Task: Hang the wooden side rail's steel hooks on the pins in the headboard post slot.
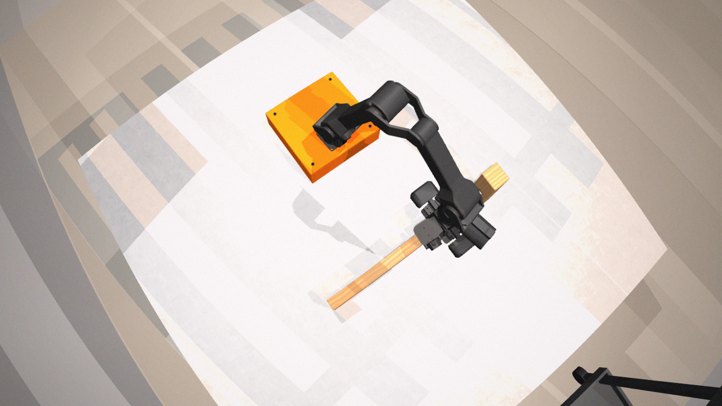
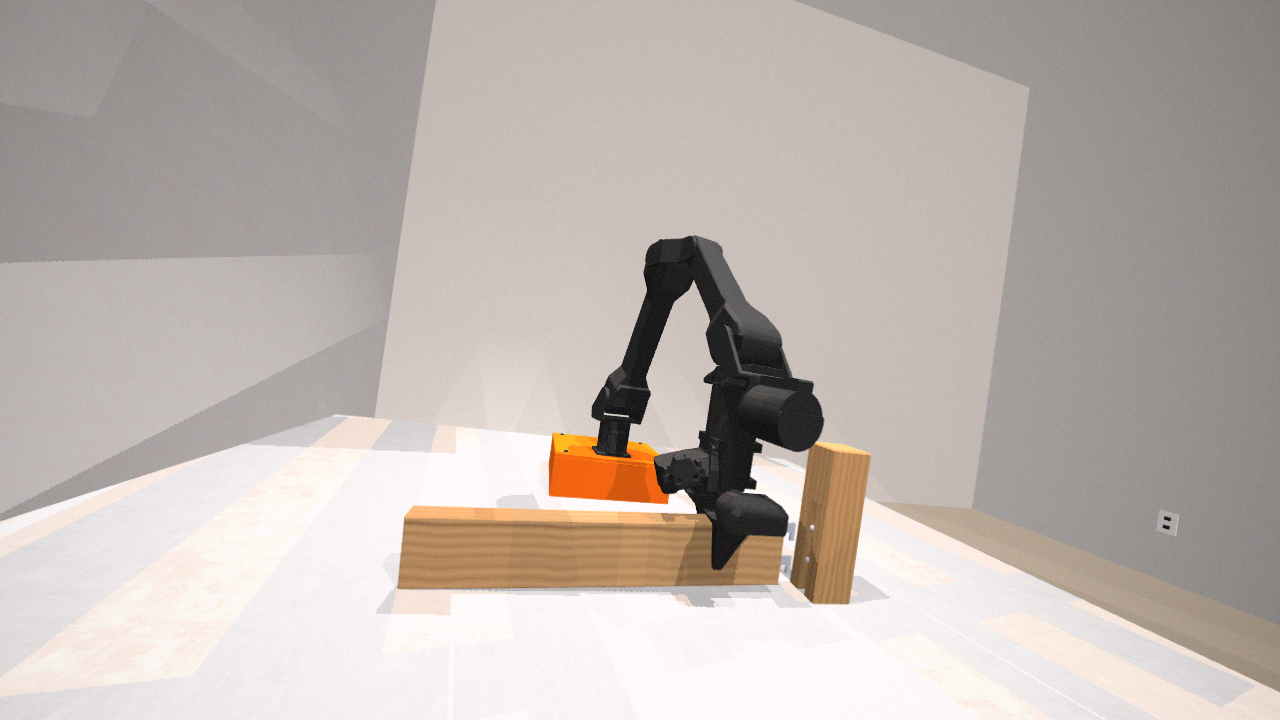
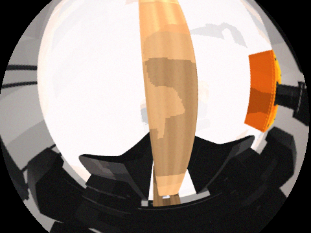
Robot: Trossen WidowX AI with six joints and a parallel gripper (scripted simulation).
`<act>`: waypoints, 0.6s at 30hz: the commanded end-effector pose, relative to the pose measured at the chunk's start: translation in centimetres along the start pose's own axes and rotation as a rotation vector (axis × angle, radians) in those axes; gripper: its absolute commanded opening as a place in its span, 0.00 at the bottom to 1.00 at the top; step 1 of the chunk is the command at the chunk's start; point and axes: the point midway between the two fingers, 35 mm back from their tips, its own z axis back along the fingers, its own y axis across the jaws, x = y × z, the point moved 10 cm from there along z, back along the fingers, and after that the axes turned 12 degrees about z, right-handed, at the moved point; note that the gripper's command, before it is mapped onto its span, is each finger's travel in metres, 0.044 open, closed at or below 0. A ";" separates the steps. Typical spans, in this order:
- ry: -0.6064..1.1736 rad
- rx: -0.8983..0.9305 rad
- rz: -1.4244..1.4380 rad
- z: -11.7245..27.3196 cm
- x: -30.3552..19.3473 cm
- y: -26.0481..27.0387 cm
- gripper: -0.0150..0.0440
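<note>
The wooden side rail (image 1: 373,272) (image 2: 554,550) (image 3: 170,74) is about level, low over the table; whether it touches the table is unclear. My gripper (image 1: 444,219) (image 2: 720,537) (image 3: 164,132) is shut on the rail near its hook end, one finger on each side. The headboard post (image 1: 495,176) (image 2: 836,528) (image 3: 157,202) stands upright just beyond that end. In the exterior view, the upper hook (image 2: 791,530) and lower hook (image 2: 785,563) show in a narrow gap before the post. The upper pin (image 2: 811,527) and lower pin (image 2: 807,559) show in the slot, apart from the hooks.
The arm's orange base block (image 1: 298,115) (image 2: 590,474) (image 3: 260,94) stands behind the rail in the exterior view. The wrist camera housing (image 1: 428,231) (image 2: 684,470) hangs above the rail. A black frame (image 1: 601,388) is at the lower right corner of the top view.
</note>
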 end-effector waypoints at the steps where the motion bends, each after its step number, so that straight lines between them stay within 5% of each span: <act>1: -0.003 0.011 -0.009 0.5 0.0 0.1 0.25; 18: -0.003 0.011 -0.009 0.8 0.0 0.1 0.25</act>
